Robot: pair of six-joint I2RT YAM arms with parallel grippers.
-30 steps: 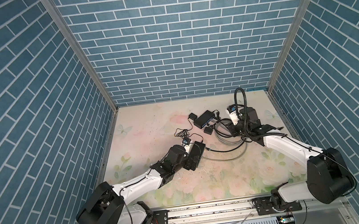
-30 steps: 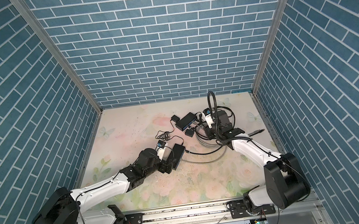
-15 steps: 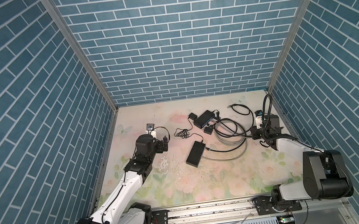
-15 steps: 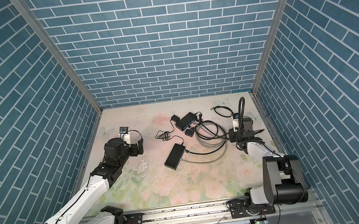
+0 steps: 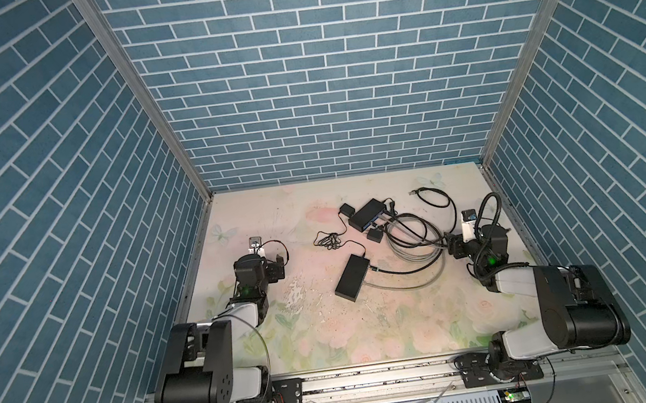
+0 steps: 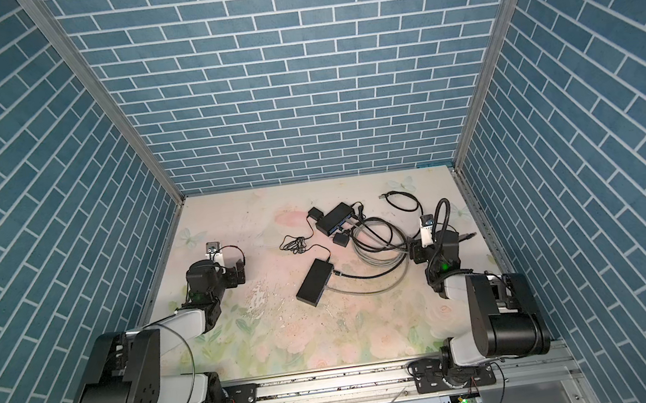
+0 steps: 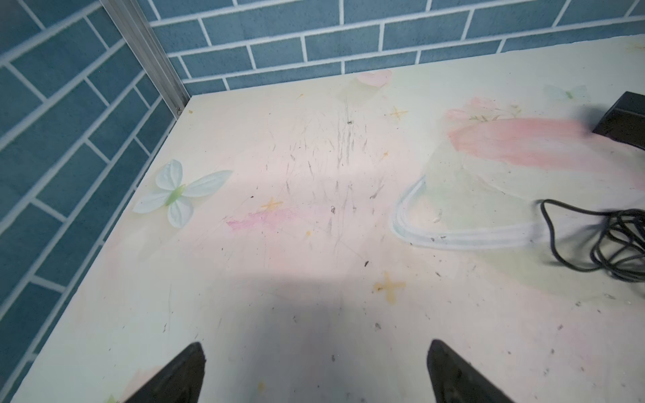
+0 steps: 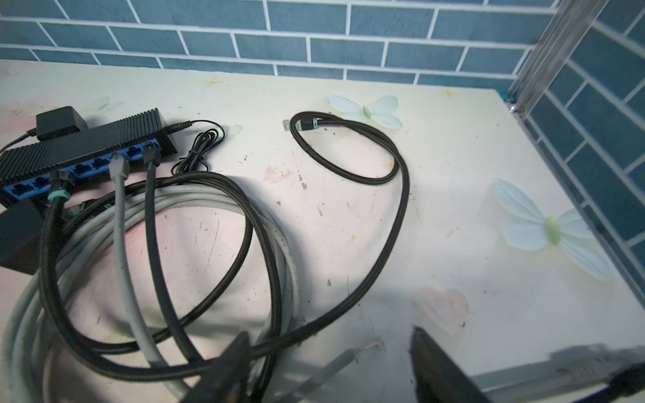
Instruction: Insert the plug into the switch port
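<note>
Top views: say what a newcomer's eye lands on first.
A tangle of grey and black cables right of centre, running into the switch with blue ports at the back. A black box lies nearer the front, and the left arm and right arm sit folded at the near corners.

Switch [image 8: 87, 139] black, ports [image 8: 83, 170] blue; grey cable [image 8: 118, 209], black cable [image 8: 150, 195]; table [image 5: 328, 327] pastel floral; walls [image 5: 319, 85] blue brick.
</note>
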